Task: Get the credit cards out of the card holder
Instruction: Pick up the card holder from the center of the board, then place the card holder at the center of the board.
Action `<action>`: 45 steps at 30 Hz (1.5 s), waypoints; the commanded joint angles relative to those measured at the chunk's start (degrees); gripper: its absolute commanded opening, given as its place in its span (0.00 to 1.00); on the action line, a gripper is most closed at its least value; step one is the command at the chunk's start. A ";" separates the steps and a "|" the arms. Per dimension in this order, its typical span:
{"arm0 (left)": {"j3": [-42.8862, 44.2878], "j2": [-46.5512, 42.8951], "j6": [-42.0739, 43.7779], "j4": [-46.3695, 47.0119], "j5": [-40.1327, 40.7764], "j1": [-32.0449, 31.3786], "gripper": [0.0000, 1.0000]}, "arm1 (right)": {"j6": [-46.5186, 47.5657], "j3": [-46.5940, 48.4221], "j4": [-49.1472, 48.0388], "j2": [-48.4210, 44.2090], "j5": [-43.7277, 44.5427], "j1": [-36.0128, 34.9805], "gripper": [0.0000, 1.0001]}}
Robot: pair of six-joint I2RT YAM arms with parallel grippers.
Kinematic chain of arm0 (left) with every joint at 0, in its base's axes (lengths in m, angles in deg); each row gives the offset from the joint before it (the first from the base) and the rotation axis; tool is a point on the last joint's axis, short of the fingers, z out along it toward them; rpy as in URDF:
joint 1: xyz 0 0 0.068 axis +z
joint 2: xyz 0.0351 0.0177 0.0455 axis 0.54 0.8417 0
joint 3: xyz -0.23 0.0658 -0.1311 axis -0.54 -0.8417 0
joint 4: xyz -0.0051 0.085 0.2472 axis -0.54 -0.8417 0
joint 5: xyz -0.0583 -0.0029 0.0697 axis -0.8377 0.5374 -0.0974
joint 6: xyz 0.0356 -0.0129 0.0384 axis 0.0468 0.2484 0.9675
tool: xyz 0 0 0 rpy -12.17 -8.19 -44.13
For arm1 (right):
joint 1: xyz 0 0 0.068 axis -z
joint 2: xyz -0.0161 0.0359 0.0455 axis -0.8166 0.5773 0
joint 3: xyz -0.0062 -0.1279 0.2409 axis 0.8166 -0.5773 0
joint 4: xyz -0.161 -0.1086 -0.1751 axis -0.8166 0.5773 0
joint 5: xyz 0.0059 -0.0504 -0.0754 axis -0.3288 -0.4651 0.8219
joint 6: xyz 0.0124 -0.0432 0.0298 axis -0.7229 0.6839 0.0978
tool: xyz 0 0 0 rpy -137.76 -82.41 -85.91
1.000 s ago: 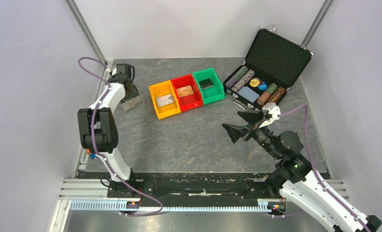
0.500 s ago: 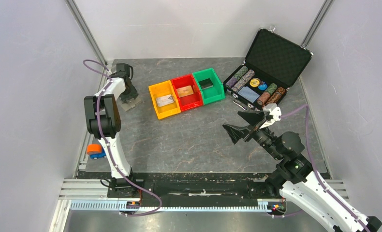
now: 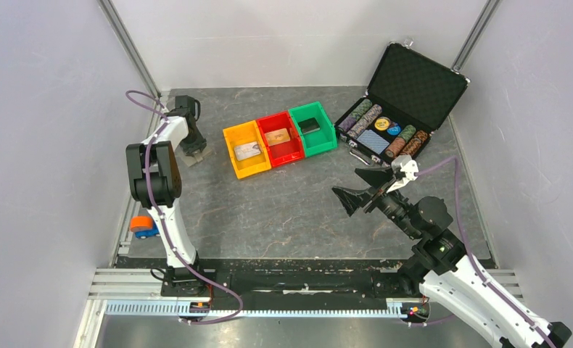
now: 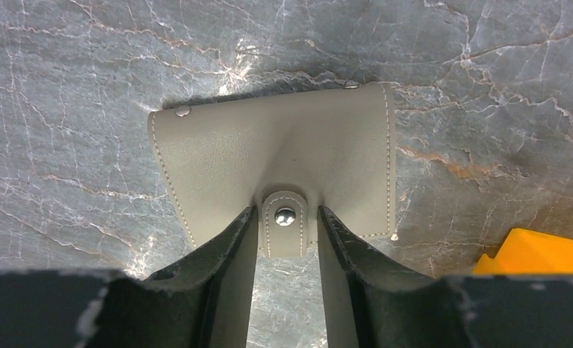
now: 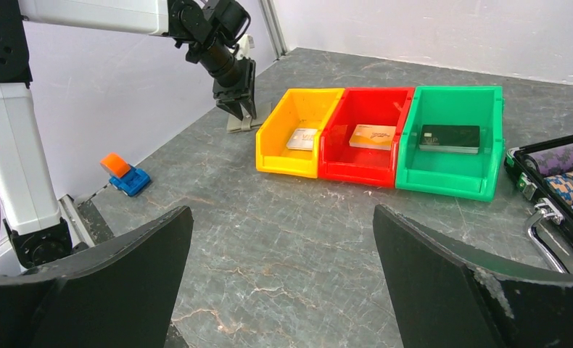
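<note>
Grey marble-look table (image 3: 291,210) carries everything. Biggest item is the black chip case (image 3: 414,83), lid open, chips in rows, lying just beyond the right tool (image 5: 281,212) and to its right. That tool is released, jaws spread wide, hanging above bare table w/ nothing between them. Ahead of it, and to its left, 3 bins stand touching side by side: yellow bin (image 5: 287,165), red bin (image 5: 356,172), green bin (image 5: 447,185). The yellow one is nearest the left tool (image 4: 286,212), its corner showing at that tool's lower right in the wrist view. The card holder (image 4: 283,156), grey side up, lies flat on the table directly under the left tool. That tool is closing on the holder's snap tab, a finger at each side of the tab. One card per bin: silver card (image 5: 302,138) in yellow, tan card (image 5: 371,135) in red, dark card (image 5: 450,138) in green. Small orange-and-blue toy (image 5: 124,174) sits at the table edge, well to the right tool's left, near the left arm's base.
</note>
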State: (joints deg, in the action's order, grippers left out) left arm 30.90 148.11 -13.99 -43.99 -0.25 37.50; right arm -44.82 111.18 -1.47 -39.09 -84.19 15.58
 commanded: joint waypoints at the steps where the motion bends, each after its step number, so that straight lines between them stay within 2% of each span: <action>1: 1.35 -1.07 1.63 -4.53 -0.64 0.42 0.41 | -0.74 -0.72 -2.18 -1.37 0.41 -0.13 0.98; 6: 0.11 -3.43 2.06 -6.25 -3.82 0.45 0.32 | -0.45 -1.76 -2.01 -3.13 1.33 -0.13 0.98; 9: -1.82 -5.01 1.70 -6.78 -4.27 0.44 0.24 | -0.26 -2.52 -2.68 -3.47 1.96 -0.13 0.98; 15: -4.08 -7.42 1.66 -8.53 -4.47 0.45 0.14 | 0.32 -2.22 -2.36 -4.46 2.05 -0.13 0.98; 20: -10.46 -15.40 0.22 -8.24 -5.66 0.35 0.13 | 1.16 -2.71 -1.62 -6.28 3.49 -0.17 0.98; 32: -30.01 -37.64 -1.92 -5.21 -16.20 -3.12 0.12 | 4.28 -4.13 -3.25 -7.74 3.62 -0.13 0.98; 34: -31.76 -41.39 -2.39 -4.75 -19.32 -6.73 0.13 | 4.29 -4.06 -2.91 -7.23 3.72 -0.13 0.98; 39: -34.35 -47.79 -8.06 -4.57 -15.62 -23.76 0.14 | 2.32 -4.11 -1.67 -4.90 6.68 -0.13 0.98; 45: -38.00 -48.04 -15.98 3.28 -11.94 -39.89 0.13 | 0.06 -3.41 0.85 -0.16 5.48 -0.19 0.98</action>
State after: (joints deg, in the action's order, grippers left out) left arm -5.30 99.76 -22.15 -47.33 -14.94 3.65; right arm -43.16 107.22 -1.80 -41.49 -79.23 15.58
